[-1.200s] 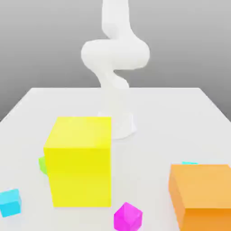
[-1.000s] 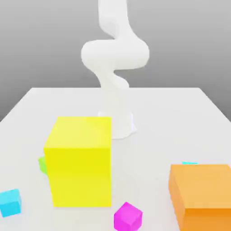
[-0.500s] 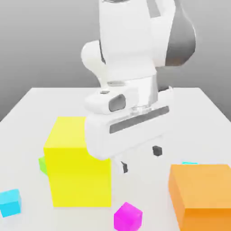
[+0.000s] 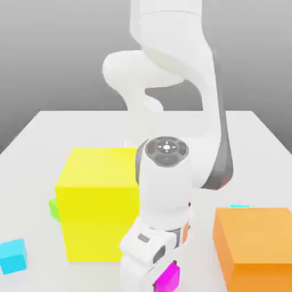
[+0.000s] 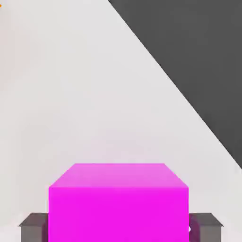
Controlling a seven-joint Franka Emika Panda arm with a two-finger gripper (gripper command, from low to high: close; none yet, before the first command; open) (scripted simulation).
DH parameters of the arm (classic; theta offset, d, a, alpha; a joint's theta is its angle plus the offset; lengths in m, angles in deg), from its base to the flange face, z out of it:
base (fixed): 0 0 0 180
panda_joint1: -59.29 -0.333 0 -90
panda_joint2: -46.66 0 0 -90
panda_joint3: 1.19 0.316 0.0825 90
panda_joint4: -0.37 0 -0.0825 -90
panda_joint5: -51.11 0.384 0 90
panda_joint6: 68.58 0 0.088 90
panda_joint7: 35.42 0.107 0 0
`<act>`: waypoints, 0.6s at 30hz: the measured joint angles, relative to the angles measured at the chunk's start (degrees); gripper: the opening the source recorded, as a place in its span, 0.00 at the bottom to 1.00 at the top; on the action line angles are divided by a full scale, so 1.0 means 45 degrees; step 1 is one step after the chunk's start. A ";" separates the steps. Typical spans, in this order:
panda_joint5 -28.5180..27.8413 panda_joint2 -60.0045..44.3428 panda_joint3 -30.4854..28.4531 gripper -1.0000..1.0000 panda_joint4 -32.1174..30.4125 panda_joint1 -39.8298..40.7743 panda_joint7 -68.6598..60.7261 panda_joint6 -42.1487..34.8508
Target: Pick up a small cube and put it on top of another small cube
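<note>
magenta cube [image 4: 169,278]: bottom centre of the exterior view, on the white worktop [image 4: 251,142], mostly hidden behind the robot hand; in the hand view [image 5: 118,201] it sits between the two dark fingertips [image 5: 33,227], one at each side face.
jaws: apart, straddling the magenta cube; contact with its sides cannot be told, a sliver of gap shows at one fingertip.
gripper [image 4: 154,279]: at the bottom edge of the exterior view, pointing down at the worktop, just beside the yellow cube's lower right corner.
arm [image 4: 171,74]: rises from its base at centre frame, loops up out of the top edge, comes back down in front; round wrist joint at mid frame, hand below it.
yellow cube [image 4: 97,199]: big, left of centre, partly covered by the arm on its right side.
orange cube [image 4: 254,245]: big, lower right.
cyan cube [image 4: 12,255]: small, lower left edge.
green cube [image 4: 54,208]: small, peeking out behind the yellow cube's left side.
change vs 0.5 s ago: hand was higher, at mid frame, tilted with fingertips above the worktop; now lowered onto the magenta cube. Cubes unmoved.
</note>
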 joint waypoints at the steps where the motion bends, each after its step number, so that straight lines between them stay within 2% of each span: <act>1: -0.0003 0.0001 0.0000 0.00 0.0000 0.0001 0.0003 -0.0010; 3: -0.0008 -0.0019 0.0007 0.00 0.0002 0.0006 0.0002 0.0014; 8: -0.0819 0.1970 -0.0512 0.00 -0.0345 -0.0352 0.0552 -0.1580; 13: -0.0700 0.3073 -0.0211 0.00 0.0743 -0.0226 -0.0715 -0.2873; 18: -0.1378 0.4235 -0.0203 0.00 0.1959 -0.0227 -0.1542 -0.4011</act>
